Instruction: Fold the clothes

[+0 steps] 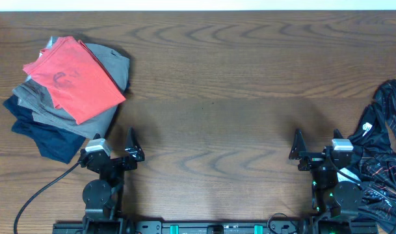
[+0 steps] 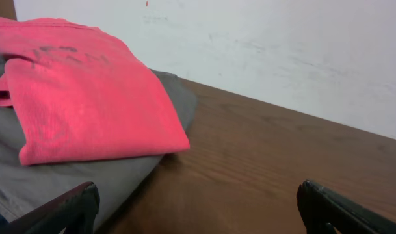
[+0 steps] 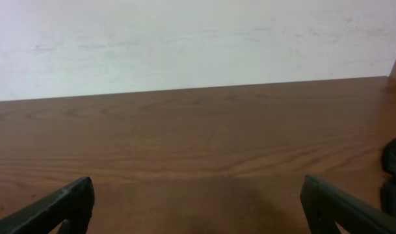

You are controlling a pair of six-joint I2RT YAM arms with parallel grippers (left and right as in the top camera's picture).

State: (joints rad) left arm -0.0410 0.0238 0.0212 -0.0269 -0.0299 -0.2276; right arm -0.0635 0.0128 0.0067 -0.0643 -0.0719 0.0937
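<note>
The clothes, a shiny black jersey (image 1: 385,127) with thin orange lines and white print, lie crumpled at the table's right edge. Part of the jersey drapes beside the right arm's base. In the right wrist view only a dark bit of the jersey (image 3: 395,160) shows at the right border. My right gripper (image 1: 324,148) (image 3: 198,190) stands open just left of the jersey, with bare wood between its fingers. My left gripper (image 1: 108,147) (image 2: 196,195) is open too, raised near the front edge, holding nothing.
A stack of folded garments lies at the back left: a red shirt (image 1: 74,78) (image 2: 87,97) on top of a grey one (image 1: 114,65) (image 2: 67,175) and a navy one (image 1: 48,140). A black cable (image 1: 41,192) runs from the left arm. A white wall (image 3: 198,39) stands behind the table.
</note>
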